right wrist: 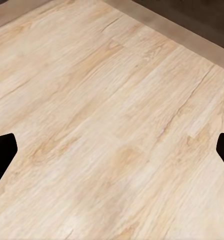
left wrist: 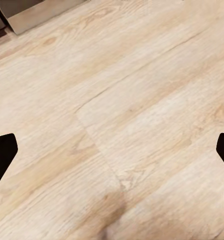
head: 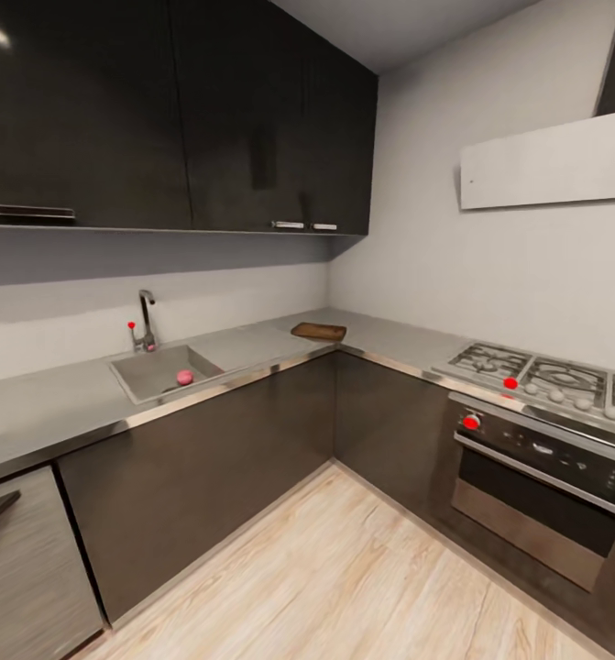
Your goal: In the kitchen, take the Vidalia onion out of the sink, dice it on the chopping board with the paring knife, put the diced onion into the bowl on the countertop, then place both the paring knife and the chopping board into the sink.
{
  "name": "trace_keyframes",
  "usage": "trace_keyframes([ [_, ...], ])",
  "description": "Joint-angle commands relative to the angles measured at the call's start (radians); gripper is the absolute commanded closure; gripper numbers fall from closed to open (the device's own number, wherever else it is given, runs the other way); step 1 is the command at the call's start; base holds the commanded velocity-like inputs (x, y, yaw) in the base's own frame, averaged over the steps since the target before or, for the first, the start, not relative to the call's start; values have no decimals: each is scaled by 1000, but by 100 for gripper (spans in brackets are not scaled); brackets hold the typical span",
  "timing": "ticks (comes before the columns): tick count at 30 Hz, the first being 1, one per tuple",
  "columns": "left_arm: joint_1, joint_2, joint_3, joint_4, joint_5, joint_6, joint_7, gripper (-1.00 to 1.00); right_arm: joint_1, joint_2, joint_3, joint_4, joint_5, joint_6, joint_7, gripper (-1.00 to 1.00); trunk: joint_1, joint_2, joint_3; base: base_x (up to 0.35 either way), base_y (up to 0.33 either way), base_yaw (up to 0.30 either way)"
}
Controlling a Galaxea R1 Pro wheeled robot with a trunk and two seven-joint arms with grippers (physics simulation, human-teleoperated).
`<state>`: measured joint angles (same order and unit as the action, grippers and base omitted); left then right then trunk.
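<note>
We are standing back from the desk, looking across the kitchen with nothing begun. At left, the onion is lying in the sink; further right, the board is resting in the desk's corner, well apart. We are making out no knife or bowl. Both tools, left and right, are hanging spread wide and empty above the floor.

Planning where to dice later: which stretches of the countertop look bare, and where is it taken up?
Bare: countertop left of the sink, and between sink and chopping board. Also between board and hob. Taken: the basin holds the Vidalia onion.
</note>
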<state>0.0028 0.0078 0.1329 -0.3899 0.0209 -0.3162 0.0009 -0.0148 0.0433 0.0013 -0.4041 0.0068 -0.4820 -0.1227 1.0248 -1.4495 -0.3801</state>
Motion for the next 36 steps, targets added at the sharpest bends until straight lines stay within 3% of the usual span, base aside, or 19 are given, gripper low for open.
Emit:
trace_keyframes([
  [1, 0, 0, 1, -1, 3, -1, 0, -100, -1, 0, 0, 1, 1, -3, -3, -100, 0, -1, -1, 45, -4, 0],
  [12, 0, 0, 1, -1, 4, -1, -1, -100, -1, 0, 0, 1, 1, -3, -4, -100, 0, -1, -1, 10, -1, 0],
  [36, 0, 0, -1, 0, 4, 0, -1, -100, -1, 1, 2, 3, 0, -3, -3, -100, -92, 167, 74, 0, 0, 0],
])
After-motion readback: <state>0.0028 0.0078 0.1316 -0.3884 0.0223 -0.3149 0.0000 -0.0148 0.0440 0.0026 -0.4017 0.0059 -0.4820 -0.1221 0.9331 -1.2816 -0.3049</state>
